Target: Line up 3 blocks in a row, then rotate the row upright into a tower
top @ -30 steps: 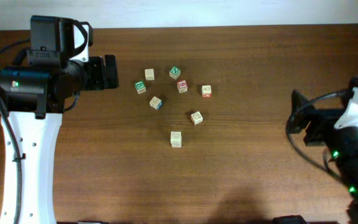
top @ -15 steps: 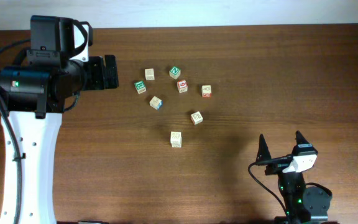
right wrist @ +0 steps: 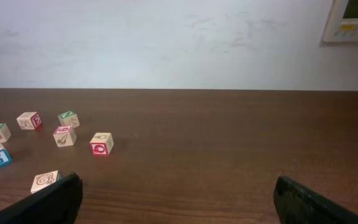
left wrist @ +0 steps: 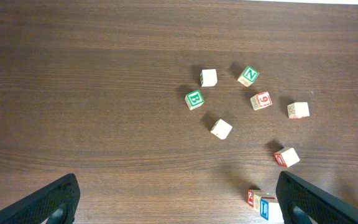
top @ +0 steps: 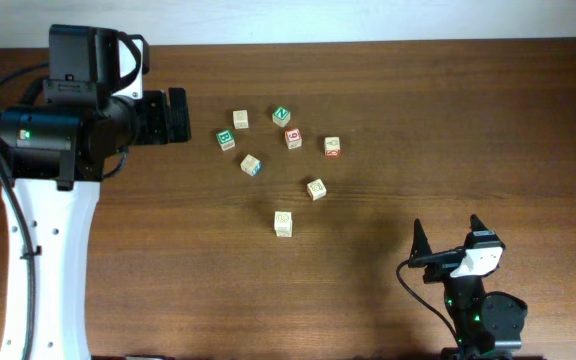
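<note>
Several pale-wood blocks lie loose at the table's middle. In the overhead view they run from a green-lettered block [top: 226, 139] and a green N block [top: 282, 116] to a red-faced block [top: 332, 146] and a plain block [top: 284, 223] nearest the front. My left gripper [top: 178, 115] hangs open to their left, touching nothing. In the left wrist view the green B block [left wrist: 194, 99] and a red 9 block [left wrist: 261, 100] lie ahead of my open left gripper [left wrist: 179, 211]. My right gripper [top: 448, 232] stands open at the front right, well away from the blocks.
In the right wrist view a pale wall [right wrist: 166, 37] rises behind the table's far edge, with a beige device [right wrist: 352, 18] mounted at its upper right. The left arm's raised white link [top: 43, 250] takes up the table's left side.
The right arm swung from the table's right edge to the front right and has since shifted only slightly. The left arm and the blocks have not moved.
</note>
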